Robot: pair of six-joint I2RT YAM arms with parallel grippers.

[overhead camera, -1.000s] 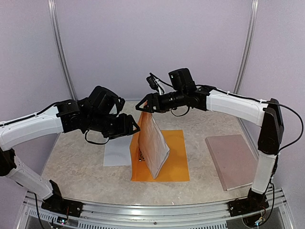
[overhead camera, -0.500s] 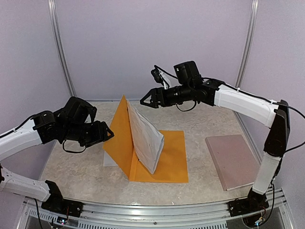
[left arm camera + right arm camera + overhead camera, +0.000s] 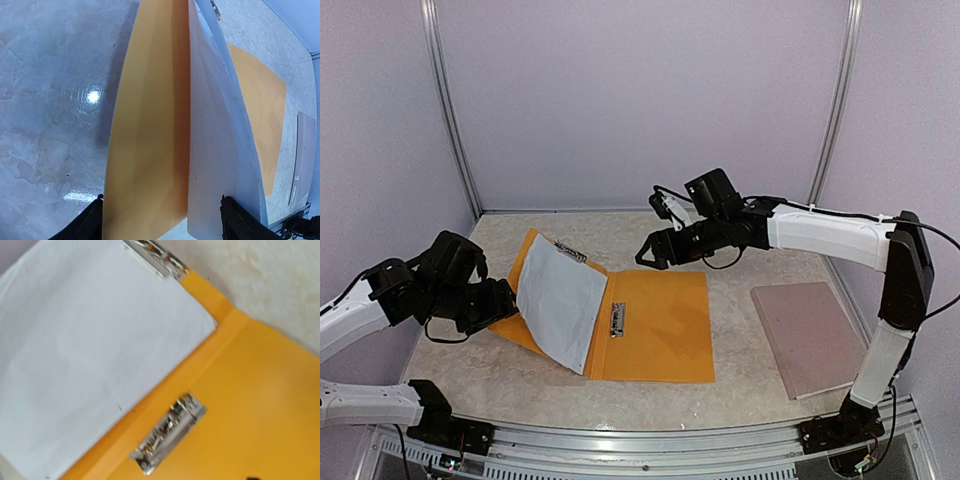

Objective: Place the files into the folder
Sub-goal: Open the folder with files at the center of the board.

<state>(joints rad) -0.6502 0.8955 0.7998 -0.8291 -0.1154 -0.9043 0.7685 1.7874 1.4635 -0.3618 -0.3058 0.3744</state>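
Here the left gripper (image 3: 506, 299) and right gripper (image 3: 643, 258) are gaping empty beside the open orange-yellow folder (image 3: 665, 330) holding white paper sheets (image 3: 560, 300).

**Two white arms, black at the joints**

We see a left arm (image 3: 350, 312) and right arm (image 3: 825, 232) built alike — smooth white shells, bulky black joint housings. Thin black cables (image 3: 945, 240) loop along them. The bases (image 3: 835, 432) are black; the left gripper (image 3: 160, 222) shows blunt black fingers (image 3: 87, 227).
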